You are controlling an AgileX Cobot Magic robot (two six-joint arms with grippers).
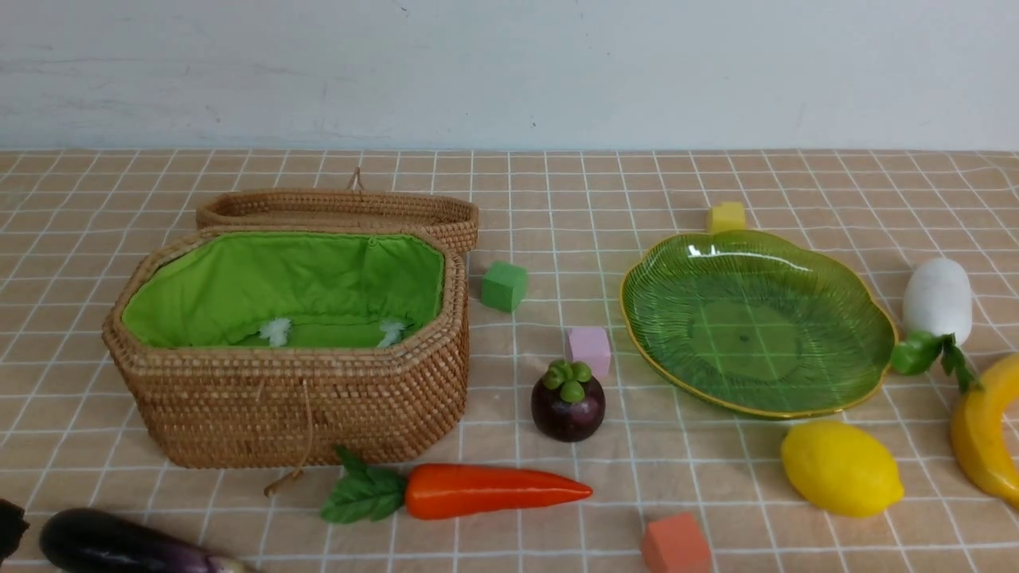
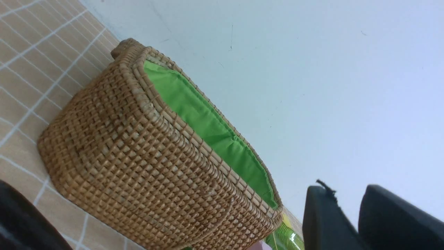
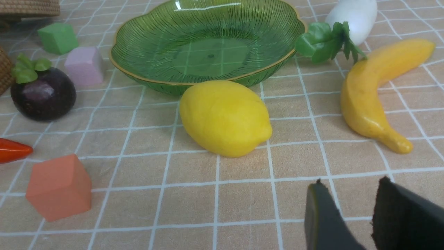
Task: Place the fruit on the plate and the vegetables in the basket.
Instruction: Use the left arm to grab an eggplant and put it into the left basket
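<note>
The open wicker basket (image 1: 302, 398) with green lining stands at the left and is empty; it fills the left wrist view (image 2: 138, 166). The green glass plate (image 1: 748, 334) at the right is empty. The mangosteen (image 1: 568, 406) sits between them, the carrot (image 1: 486, 489) in front of the basket, and the eggplant (image 1: 119, 545) at the front left corner. The lemon (image 1: 840, 468), banana (image 1: 983, 438) and white radish (image 1: 938, 298) lie around the plate's right side. My right gripper (image 3: 350, 187) is open and empty, a little short of the lemon (image 3: 223, 118). My left gripper (image 2: 347, 194) is open and empty beside the basket.
Foam cubes lie about: green (image 1: 503, 285) by the basket, pink (image 1: 589, 348) behind the mangosteen, yellow (image 1: 726, 216) behind the plate, orange (image 1: 675, 544) at the front. The basket's lid (image 1: 342, 208) lies open behind it. A white wall bounds the table at the back.
</note>
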